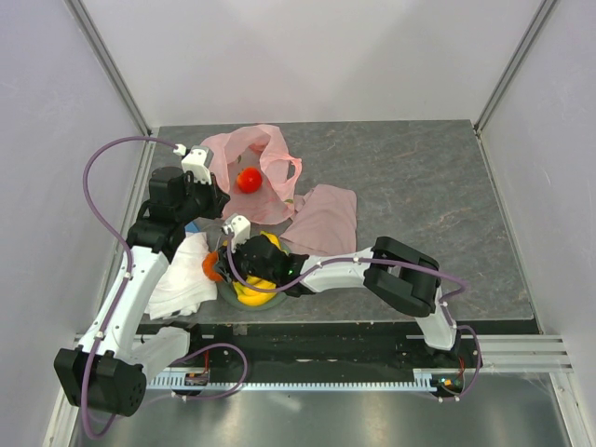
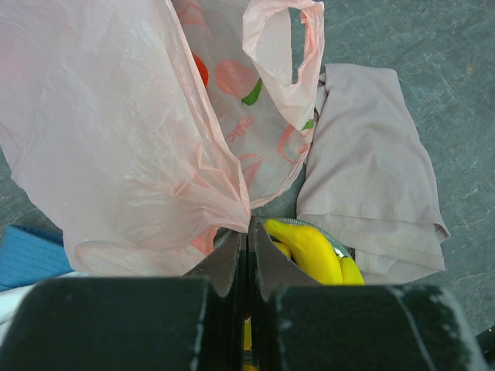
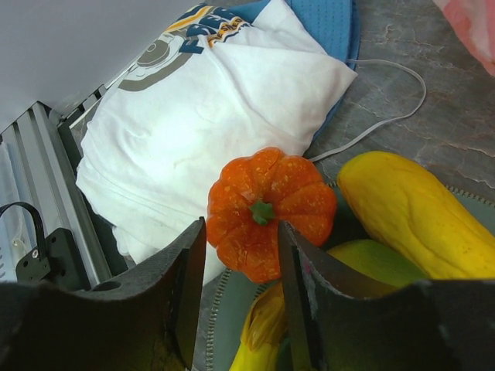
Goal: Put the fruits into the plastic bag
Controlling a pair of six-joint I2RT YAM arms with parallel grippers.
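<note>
My left gripper (image 2: 247, 232) is shut on the edge of the pale-pink plastic bag (image 2: 116, 139), pinching a fold of film and holding it up. A red round fruit (image 1: 248, 180) lies inside the bag (image 1: 244, 149). The orange pumpkin (image 3: 267, 205) sits at the plate's (image 3: 232, 301) edge. My right gripper (image 3: 240, 232) straddles it, open, with a gap showing at the left finger. Also on the plate are a yellow oblong fruit (image 3: 418, 212), a green-yellow fruit (image 3: 371, 259) and the bananas (image 3: 259, 340).
A white printed cloth (image 3: 209, 116) lies left of the plate, over a blue cloth (image 3: 329, 19). A dusty-pink cloth (image 2: 371, 170) lies right of the bag, behind the plate. The table's near edge and metal rail are close to the right gripper (image 1: 223, 265).
</note>
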